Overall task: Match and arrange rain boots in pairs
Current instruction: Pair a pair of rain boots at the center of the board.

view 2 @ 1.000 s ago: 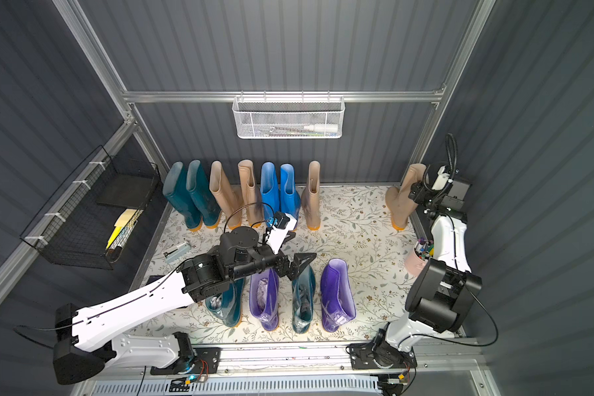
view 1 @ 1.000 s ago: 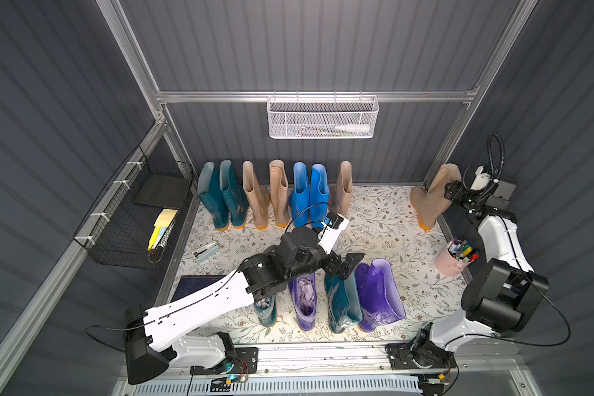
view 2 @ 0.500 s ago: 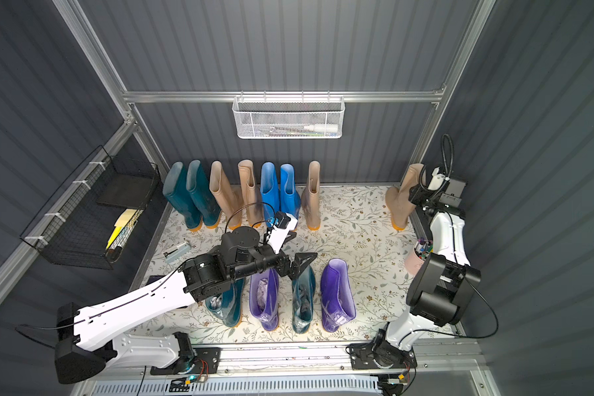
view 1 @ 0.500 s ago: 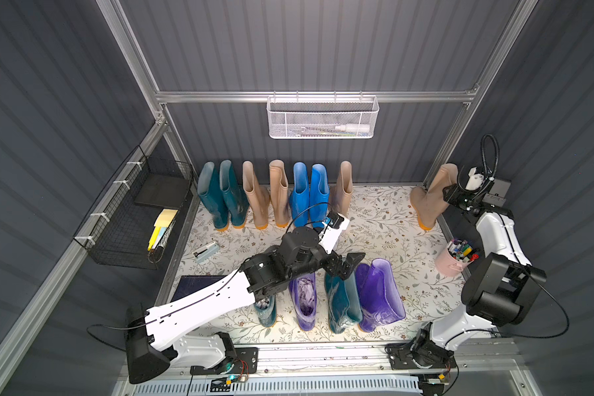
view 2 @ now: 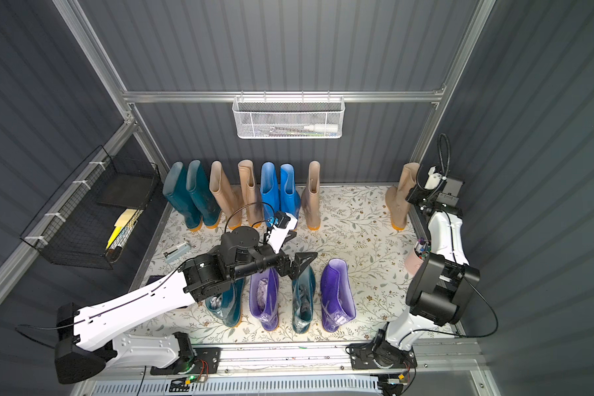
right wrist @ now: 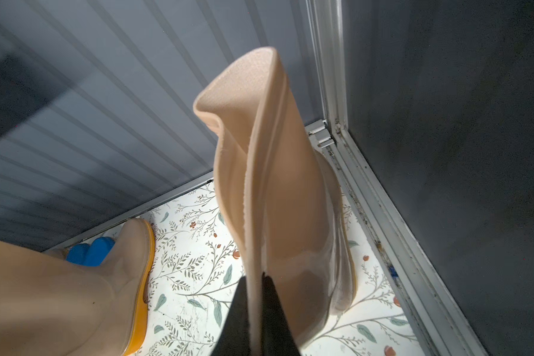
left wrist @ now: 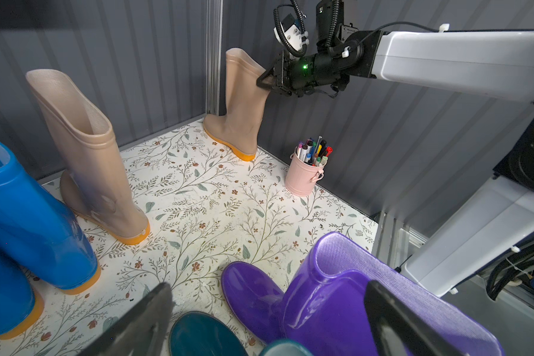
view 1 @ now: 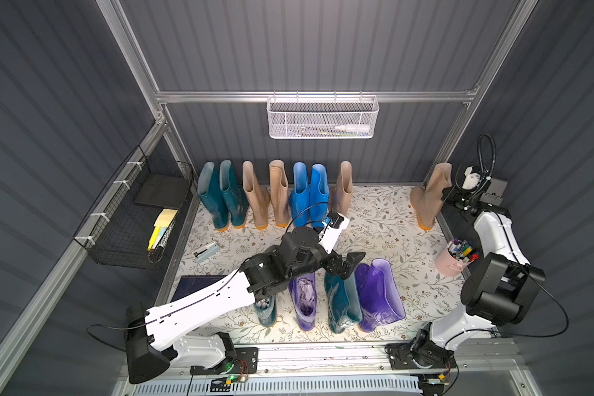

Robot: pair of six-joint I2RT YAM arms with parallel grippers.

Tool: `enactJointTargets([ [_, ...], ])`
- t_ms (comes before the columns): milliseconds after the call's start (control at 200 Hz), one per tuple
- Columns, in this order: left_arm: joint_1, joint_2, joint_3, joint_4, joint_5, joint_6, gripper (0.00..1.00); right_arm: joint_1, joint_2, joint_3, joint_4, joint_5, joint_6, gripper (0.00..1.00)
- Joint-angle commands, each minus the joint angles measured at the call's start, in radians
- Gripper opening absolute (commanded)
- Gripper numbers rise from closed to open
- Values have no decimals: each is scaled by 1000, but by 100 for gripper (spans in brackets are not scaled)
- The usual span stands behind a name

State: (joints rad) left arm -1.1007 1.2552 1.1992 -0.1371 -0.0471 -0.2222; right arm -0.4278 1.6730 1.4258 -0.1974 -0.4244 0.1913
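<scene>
Rain boots (view 1: 300,195) with orange soles stand on a floral mat (view 1: 384,219), and a pink cup (view 1: 450,264) of markers (left wrist: 313,149) sits at the mat's edge; any print on the markers is too small to read. Just beyond the cup, in the back corner, a lone beige boot (view 1: 429,195) stands with its sole on the mat. The right gripper (left wrist: 264,81) is pressed together on the wall of its shaft near the rim. In the right wrist view the black fingers (right wrist: 238,314) squeeze the beige rubber between them, and the rim above buckles into a fold. Nearest the cup in the front row is a purple boot (view 1: 379,298), just beside a dark teal boot (view 1: 342,305). Farther from the cup come a second purple boot (view 1: 304,301) and a second teal boot (view 1: 266,312), which is partly under the left arm. The left gripper (view 1: 348,265) hangs over the dark teal boot's opening with its jaws spread wide and nothing between them. Whether a fingertip brushes a boot rim cannot be told. Well apart from the cup, along the back wall, are a teal pair (view 1: 234,202), a beige pair (view 1: 254,195), a bright blue pair (view 1: 318,195) and a single beige boot (view 1: 343,192).
</scene>
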Motion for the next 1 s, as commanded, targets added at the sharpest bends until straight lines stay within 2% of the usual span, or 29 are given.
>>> enactJointTargets([
  [0,-5,10,15,-3,16,-1,98,35,-31,-14,66,-60,-1,4],
  [315,-5,9,17,-13,6,0,99,181,-47,-23,90,-40,-36,3],
  [595,-5,-5,4,-21,-6,-5,99,328,17,37,85,-18,-51,2],
  [996,-5,-56,-6,-68,-46,8,99,523,46,56,131,-101,-104,2],
])
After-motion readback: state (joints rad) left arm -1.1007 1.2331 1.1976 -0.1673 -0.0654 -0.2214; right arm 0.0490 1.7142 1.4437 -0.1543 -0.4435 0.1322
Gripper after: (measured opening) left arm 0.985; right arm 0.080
